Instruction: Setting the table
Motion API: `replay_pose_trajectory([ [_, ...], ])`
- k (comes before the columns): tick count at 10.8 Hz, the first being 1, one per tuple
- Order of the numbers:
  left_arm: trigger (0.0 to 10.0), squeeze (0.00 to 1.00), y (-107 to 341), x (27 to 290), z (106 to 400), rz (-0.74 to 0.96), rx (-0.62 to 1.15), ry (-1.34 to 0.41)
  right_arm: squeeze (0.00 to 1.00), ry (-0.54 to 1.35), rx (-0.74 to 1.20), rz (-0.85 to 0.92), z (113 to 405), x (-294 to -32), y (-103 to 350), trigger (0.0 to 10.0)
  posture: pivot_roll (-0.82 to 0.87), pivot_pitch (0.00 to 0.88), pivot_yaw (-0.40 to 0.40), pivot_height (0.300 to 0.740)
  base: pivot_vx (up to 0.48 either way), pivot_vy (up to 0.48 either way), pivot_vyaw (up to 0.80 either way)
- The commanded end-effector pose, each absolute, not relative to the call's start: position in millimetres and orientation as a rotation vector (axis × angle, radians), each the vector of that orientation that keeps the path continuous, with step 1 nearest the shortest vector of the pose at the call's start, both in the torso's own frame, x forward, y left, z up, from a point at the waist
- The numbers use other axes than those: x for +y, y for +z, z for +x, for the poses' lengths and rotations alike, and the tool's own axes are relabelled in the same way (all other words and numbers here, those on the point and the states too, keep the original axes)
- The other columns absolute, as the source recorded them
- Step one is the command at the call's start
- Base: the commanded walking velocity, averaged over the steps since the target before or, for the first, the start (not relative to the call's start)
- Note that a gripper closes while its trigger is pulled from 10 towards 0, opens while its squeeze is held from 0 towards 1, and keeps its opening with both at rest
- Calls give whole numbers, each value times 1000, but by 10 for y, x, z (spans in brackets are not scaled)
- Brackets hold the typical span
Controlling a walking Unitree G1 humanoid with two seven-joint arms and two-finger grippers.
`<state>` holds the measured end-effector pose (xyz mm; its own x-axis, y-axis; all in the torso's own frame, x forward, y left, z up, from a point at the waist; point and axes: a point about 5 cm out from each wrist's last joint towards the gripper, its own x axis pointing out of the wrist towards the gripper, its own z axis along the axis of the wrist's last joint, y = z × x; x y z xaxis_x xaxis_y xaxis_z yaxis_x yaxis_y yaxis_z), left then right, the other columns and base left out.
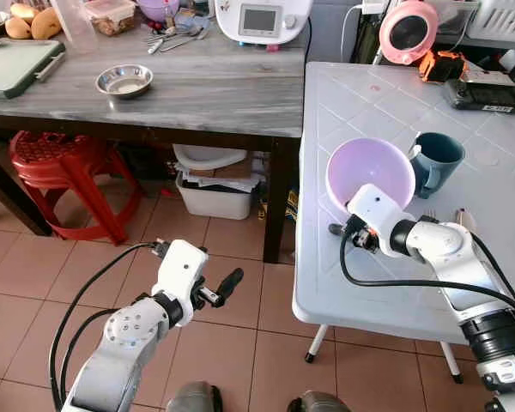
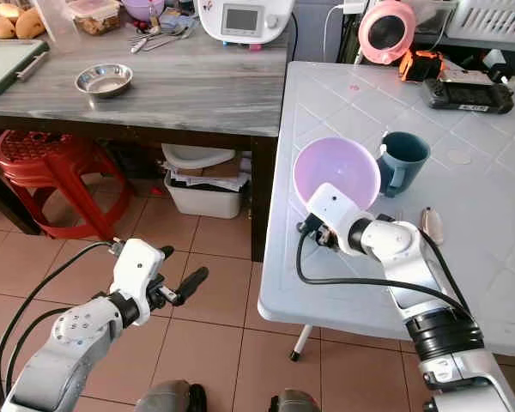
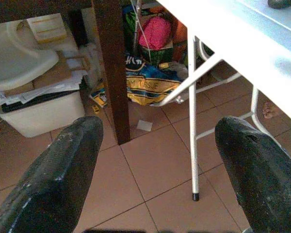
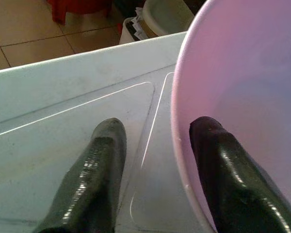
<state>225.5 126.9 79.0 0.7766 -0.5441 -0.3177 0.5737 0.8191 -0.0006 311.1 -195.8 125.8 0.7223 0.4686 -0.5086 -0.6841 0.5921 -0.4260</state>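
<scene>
right hand (image 4: pixel 157 160) at near-left rim of pink bowl (image 1: pixel 371 174) on white table (image 1: pixel 369 283), one finger (image 4: pixel 223 165) inside bowl, other outside, rim between them, fingers apart, not clamped. bowl tilted, near table's left edge. blue mug (image 1: pixel 436 160) just right of bowl, touching or nearly. left hand (image 3: pixel 160 160) spread wide, at about table-top height over tiled floor (image 1: pixel 223 335), left of table.
</scene>
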Motion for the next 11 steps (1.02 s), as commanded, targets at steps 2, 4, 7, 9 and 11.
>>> replay_pose_trajectory([
  [2,10000,0,818,1299,2271,115,293,-582,0,727,396,-673,3059,-1973,1221,0,35,48,18,740,0,0,0],
  [4,10000,0,806,1294,2282,124,297,-583,0,726,404,-668,3047,-1986,1202,0,32,40,19,740,0,0,0],
  [7,10000,0,802,1295,2303,128,296,-576,0,719,407,-682,3050,-2014,1192,0,33,36,18,740,0,0,0],
  [9,10000,0,797,1300,2314,132,296,-568,0,716,397,-693,3065,-2014,1200,0,34,32,17,740,0,0,0],
  [11,10000,0,804,1307,2327,127,291,-550,0,691,330,-673,3086,-1966,1243,0,36,29,12,740,0,0,0],
])
